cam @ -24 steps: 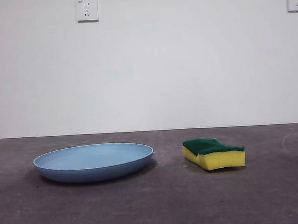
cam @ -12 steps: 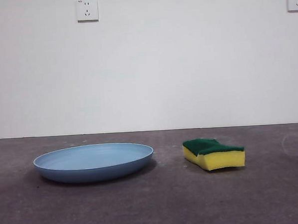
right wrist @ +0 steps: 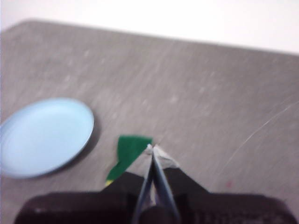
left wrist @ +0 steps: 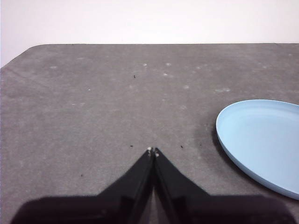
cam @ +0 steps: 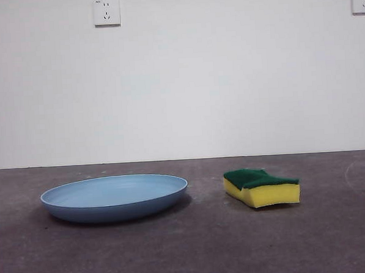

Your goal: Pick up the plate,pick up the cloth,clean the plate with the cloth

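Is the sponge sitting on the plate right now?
No, the sponge lies flat on the table beside the blue plate, with bare tabletop between them.

The dark arm tip at the front view's top right corner — beside the wall socket (cam: pixel 361 0) — has gone.
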Robot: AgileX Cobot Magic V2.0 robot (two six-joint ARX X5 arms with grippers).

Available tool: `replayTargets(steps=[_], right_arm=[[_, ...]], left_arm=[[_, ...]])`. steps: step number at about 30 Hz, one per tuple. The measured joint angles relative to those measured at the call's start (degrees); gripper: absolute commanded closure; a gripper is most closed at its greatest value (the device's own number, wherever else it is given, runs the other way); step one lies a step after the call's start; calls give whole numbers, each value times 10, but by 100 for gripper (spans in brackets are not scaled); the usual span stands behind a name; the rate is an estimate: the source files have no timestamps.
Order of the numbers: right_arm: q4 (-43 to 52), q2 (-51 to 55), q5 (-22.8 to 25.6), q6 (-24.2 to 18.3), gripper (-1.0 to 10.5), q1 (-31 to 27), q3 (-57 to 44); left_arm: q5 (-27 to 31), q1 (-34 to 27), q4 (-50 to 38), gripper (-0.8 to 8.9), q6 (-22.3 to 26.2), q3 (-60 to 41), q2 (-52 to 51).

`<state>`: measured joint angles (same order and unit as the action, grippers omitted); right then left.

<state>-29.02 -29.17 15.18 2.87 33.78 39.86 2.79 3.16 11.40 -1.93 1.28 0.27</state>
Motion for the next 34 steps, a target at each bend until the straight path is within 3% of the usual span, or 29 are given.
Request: replayTargets(steps=[9, 14, 20, 28, 34], right_arm=[[146, 134, -4, -14, 946, -146, -158], [234, 194, -63, -15, 946, -196, -267], [235, 226, -151, -33, 946, -207, -343], [225, 238, -153, -31, 946, -207, -381], [170, 249, -152, -5, 946, -207, -381]], left_arm=[[0, 0, 0, 817, 0, 0, 0], [0, 0, 0, 817, 0, 0, 0], [0, 0, 0, 817, 0, 0, 0], [0, 0, 0, 817, 0, 0, 0], [0, 0, 0, 817, 0, 0, 0]])
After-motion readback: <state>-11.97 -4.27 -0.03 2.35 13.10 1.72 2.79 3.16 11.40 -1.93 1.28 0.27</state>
